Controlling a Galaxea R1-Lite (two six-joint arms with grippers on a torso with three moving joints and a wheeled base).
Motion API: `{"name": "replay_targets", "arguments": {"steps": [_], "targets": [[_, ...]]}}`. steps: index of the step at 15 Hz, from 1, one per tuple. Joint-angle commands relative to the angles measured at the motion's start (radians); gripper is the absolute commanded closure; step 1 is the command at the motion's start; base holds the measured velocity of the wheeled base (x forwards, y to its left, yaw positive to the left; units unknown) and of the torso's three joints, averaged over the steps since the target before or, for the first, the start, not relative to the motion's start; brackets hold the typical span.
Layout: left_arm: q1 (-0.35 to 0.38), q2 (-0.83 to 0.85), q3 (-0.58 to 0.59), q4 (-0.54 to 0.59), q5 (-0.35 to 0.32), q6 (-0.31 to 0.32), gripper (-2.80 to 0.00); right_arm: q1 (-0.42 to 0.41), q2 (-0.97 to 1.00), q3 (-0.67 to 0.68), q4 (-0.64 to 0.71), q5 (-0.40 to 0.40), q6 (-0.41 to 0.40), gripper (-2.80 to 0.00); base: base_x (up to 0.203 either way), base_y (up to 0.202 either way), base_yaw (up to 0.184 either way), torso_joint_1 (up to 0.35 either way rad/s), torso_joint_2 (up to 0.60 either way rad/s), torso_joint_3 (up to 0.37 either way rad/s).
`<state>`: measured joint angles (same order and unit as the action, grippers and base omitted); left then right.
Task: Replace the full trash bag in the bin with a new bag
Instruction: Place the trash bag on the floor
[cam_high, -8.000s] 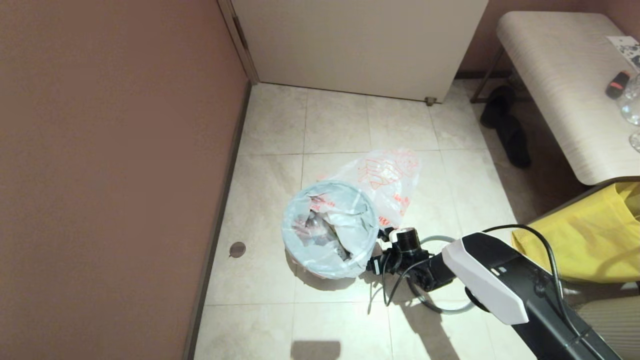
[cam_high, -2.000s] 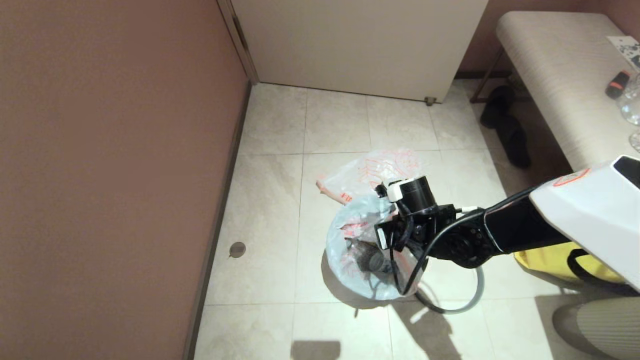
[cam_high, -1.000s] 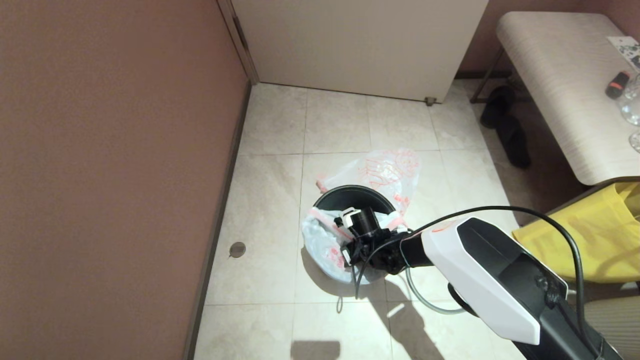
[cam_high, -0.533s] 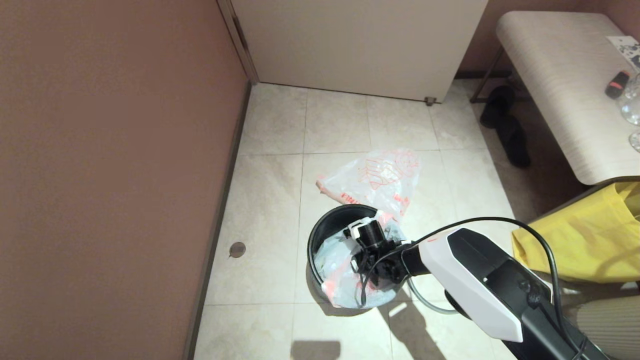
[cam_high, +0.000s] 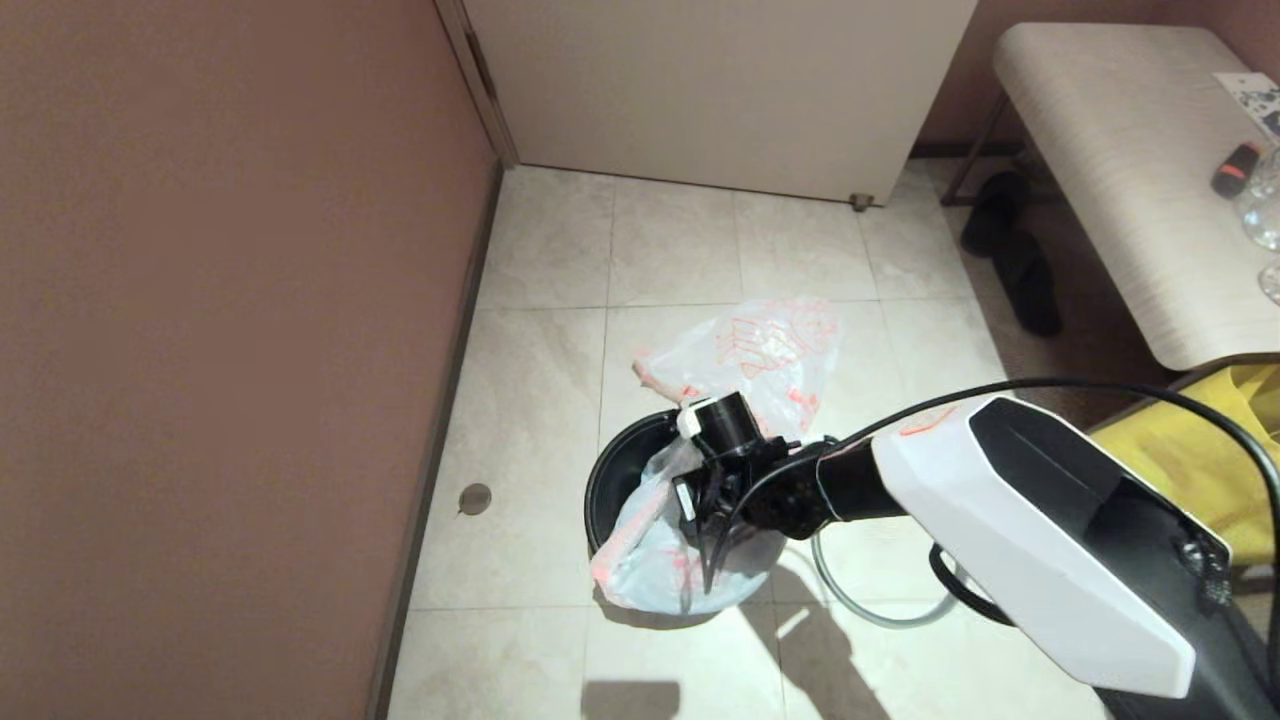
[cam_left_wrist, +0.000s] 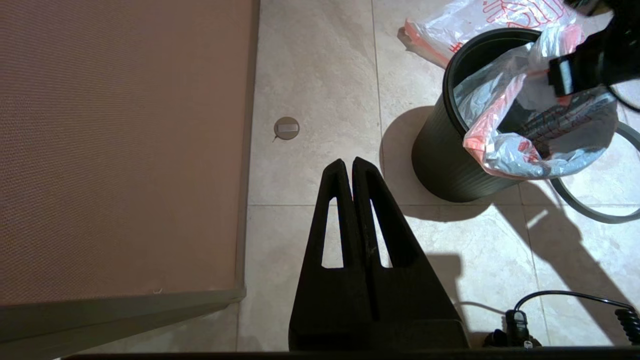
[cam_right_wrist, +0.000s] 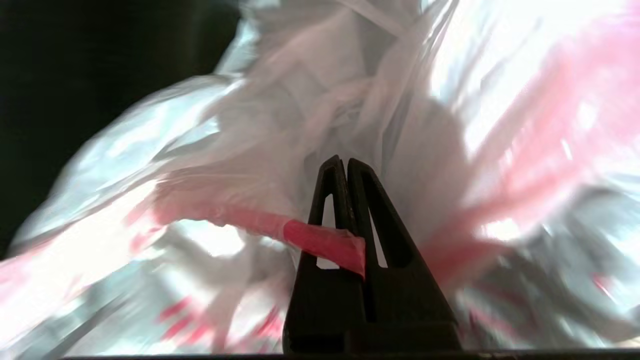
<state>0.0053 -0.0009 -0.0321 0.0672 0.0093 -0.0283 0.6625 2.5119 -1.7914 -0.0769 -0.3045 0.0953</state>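
Note:
The black bin (cam_high: 612, 478) stands on the tiled floor. The full trash bag (cam_high: 645, 565) hangs half out over its near rim, bulging and translucent white with an orange edge. My right gripper (cam_right_wrist: 345, 161) is shut on that orange edge strip (cam_right_wrist: 325, 245), and its wrist (cam_high: 725, 430) sits above the bin's mouth. The new bag (cam_high: 765, 350), printed in orange-red, lies flat on the floor just behind the bin. The grey hoop (cam_high: 880, 615) lies on the floor to the bin's right. My left gripper (cam_left_wrist: 352, 162) is shut and empty, parked above the floor left of the bin (cam_left_wrist: 445, 170).
A brown wall (cam_high: 220, 350) runs along the left and a white door (cam_high: 720, 90) closes the far end. A bench (cam_high: 1130, 170) with small items, black slippers (cam_high: 1010, 250) and a big yellow bag (cam_high: 1200, 450) are on the right. A round floor cover (cam_high: 475, 497) lies left.
My right arm has risen and swung a little left, drawing the bag up and over the bin's near rim. The bin has slid nearer and slightly to the right. The left arm is still.

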Motion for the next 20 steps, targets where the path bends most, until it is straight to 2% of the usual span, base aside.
{"name": "replay_targets", "arguments": {"steps": [1, 4, 9, 12, 16, 20], "targets": [[0.001, 0.001, 0.0, 0.0, 0.0, -0.001, 0.0, 0.028, -0.155, 0.072, 0.0, -0.003, 0.006, 0.0, 0.0, 0.0, 0.0, 0.0, 0.0, 0.0], [0.001, 0.001, 0.0, 0.0, 0.001, -0.001, 0.0, 0.045, -0.29, 0.118, 0.014, 0.02, 0.043, 0.0, 0.0, 0.0, 0.0, 0.0, 0.0, 0.0], [0.001, 0.001, 0.0, 0.0, 0.001, -0.001, 0.0, 0.076, -0.537, 0.134, 0.229, 0.035, 0.124, 0.0, 0.0, 0.0, 0.0, 0.0, 0.0, 0.0], [0.001, 0.001, 0.0, 0.0, 0.0, -0.001, 0.0, 0.083, -0.656, 0.135, 0.322, 0.036, 0.144, 0.0, 0.0, 0.0, 0.0, 0.0, 0.0, 0.0], [0.001, 0.001, 0.0, 0.0, 0.001, -0.001, 0.0, 0.112, -0.745, 0.13, 0.367, 0.036, 0.148, 0.0, 0.0, 0.0, 0.0, 0.0, 0.0, 0.0], [0.001, 0.001, 0.0, 0.0, 0.0, -0.001, 0.0, 0.122, -0.864, 0.136, 0.413, 0.036, 0.191, 0.0, 0.0, 0.0, 0.0, 0.0, 0.0, 0.0]]}}
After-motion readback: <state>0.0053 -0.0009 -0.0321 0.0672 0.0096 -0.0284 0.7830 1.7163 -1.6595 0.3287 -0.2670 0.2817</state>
